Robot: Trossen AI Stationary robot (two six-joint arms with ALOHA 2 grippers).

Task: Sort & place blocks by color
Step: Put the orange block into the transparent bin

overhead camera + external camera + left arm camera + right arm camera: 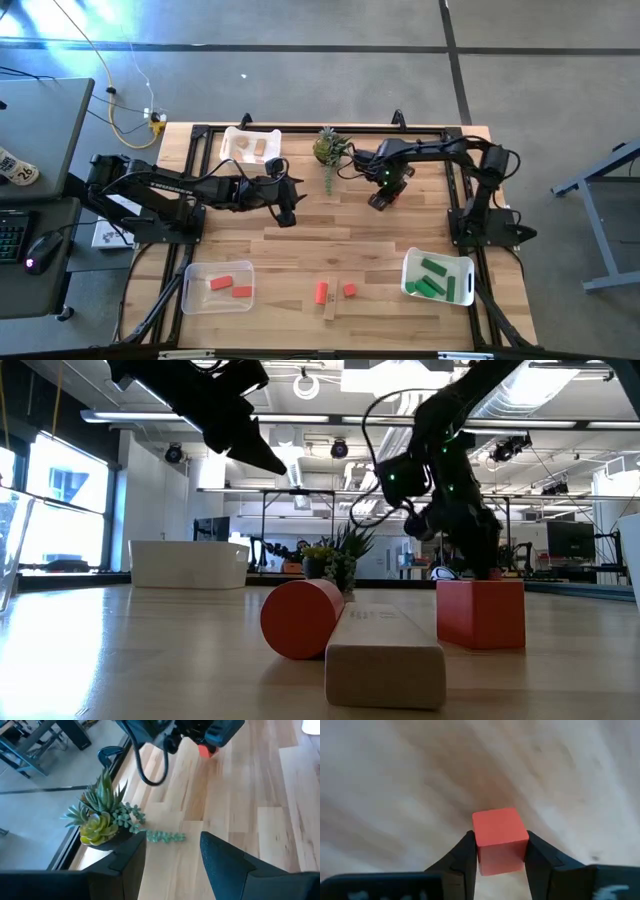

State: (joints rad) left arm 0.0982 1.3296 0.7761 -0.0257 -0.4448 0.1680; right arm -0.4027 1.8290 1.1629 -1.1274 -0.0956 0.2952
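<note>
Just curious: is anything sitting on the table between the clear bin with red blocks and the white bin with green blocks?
Yes, in the high view: a red cylinder, a tan wooden bar and a red cube.

A red cylinder (301,618), tan bar (384,651) and red cube (480,613) lie close together.

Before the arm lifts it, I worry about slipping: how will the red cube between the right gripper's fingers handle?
The red cube looks rigid, with flat sides squarely facing the right gripper, so probably secure. Its painted faces may be slightly slick. Flat-bottomed, it shouldn't roll.
</note>
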